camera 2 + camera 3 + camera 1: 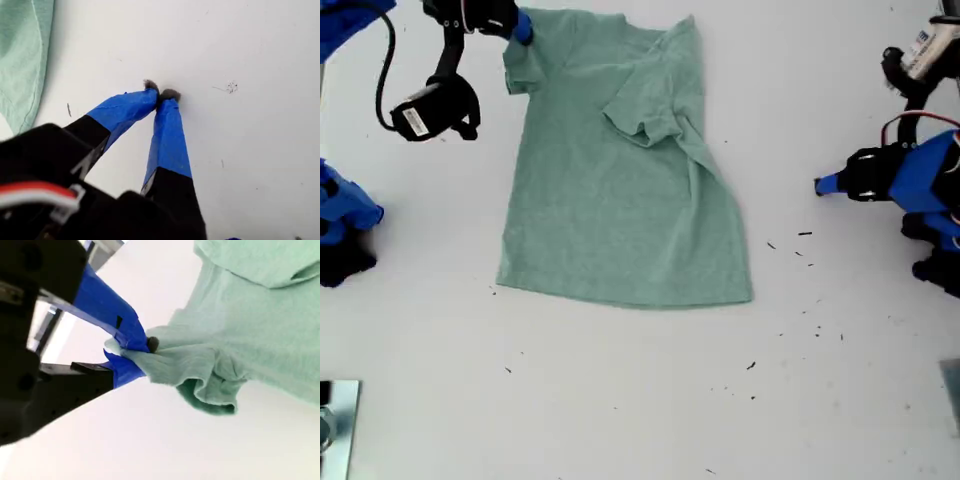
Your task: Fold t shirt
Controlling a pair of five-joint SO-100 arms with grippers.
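Matt heathered cotton t shirt (620, 190)

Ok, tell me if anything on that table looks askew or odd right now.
The t shirt lies crooked: one sleeve is already folded in over the body, while my second gripper pinches the other sleeve's edge, bunching it. Dark specks are scattered on the table. My first gripper sits shut, clear of the cloth.

My first gripper (161, 95): two long fingers wrapped in blue tape, grey fuzzy tips, black housing behind, a red-and-white cable at its base. My second gripper (131, 354): blue-taped fingers, black body. Arm links blue; black cable; one black motor with white label.
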